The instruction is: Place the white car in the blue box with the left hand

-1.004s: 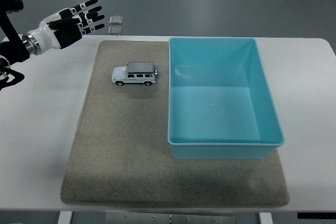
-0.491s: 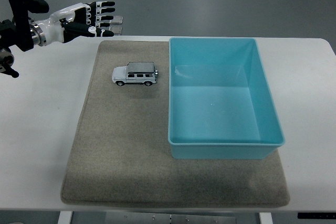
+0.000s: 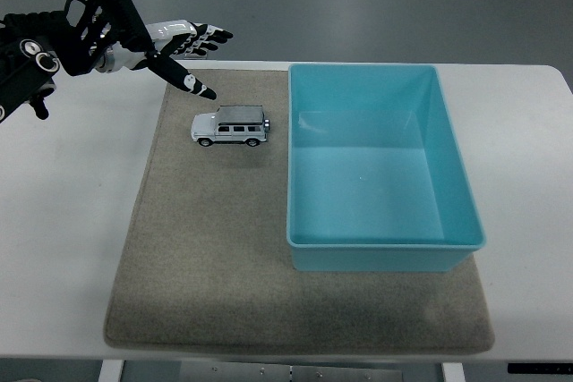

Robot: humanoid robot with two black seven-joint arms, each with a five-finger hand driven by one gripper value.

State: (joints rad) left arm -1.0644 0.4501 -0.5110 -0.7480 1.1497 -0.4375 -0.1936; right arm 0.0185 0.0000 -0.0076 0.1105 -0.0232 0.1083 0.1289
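The blue box (image 3: 380, 167) sits on the right half of the grey mat (image 3: 206, 248), and it's empty, nothing but its pale bare floor showing. The mat covers the middle of the white surface (image 3: 72, 221), and the box's near wall stands a little back from the mat's front edge.

The white car (image 3: 230, 126) is out on the mat, left of the box, near it but not touching, side-on with its nose pointing left and all visible wheels down on the fabric.

The left hand (image 3: 175, 51) is up at the mat's far left corner, fingers (image 3: 215, 35) spread wide and holding nothing. The thumb angles down toward the car, its tip close above and left of the roof but clear of it. Whether the hand is over the mat or beyond its far edge is hard to judge from this height.

The black forearm runs off the left edge, so only the wrist section shows. The small grey pieces seen on the floor beyond the surface a second ago are now hidden behind the hand.

Compared with a second ago, the hand has swung rightward and in toward the car, and the wrist has rolled so the thumb points down. Car and box haven't shifted.
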